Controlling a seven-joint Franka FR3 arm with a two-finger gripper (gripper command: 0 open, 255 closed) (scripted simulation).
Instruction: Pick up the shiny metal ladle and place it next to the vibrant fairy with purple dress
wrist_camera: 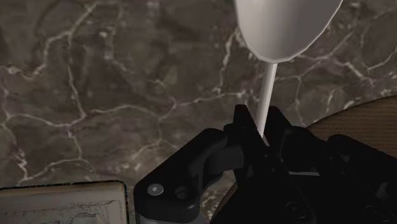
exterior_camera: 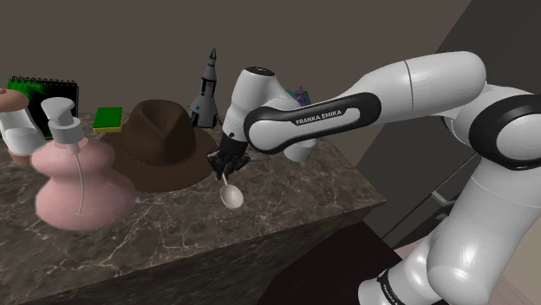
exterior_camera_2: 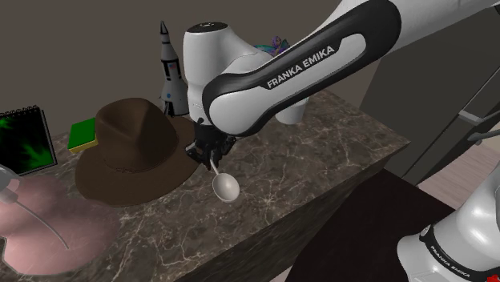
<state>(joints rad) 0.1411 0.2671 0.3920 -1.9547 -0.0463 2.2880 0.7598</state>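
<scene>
The pincer point(exterior_camera: 223, 170) grips the ladle point(exterior_camera: 231, 197) by its thin handle. Your risk: the handle swivels or slips, or you clip the hat point(exterior_camera: 165, 139) alongside.

Pale ladle point(wrist_camera: 286, 25) in black claw point(wrist_camera: 261, 126)

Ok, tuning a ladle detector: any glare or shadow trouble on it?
Shoulder view: the ladle is pale, softly shaded, without hard glare. Second exterior view: likewise, no distinct shadow on the countertop. Wrist view: its bowl reads bright against dim countertop.
</scene>
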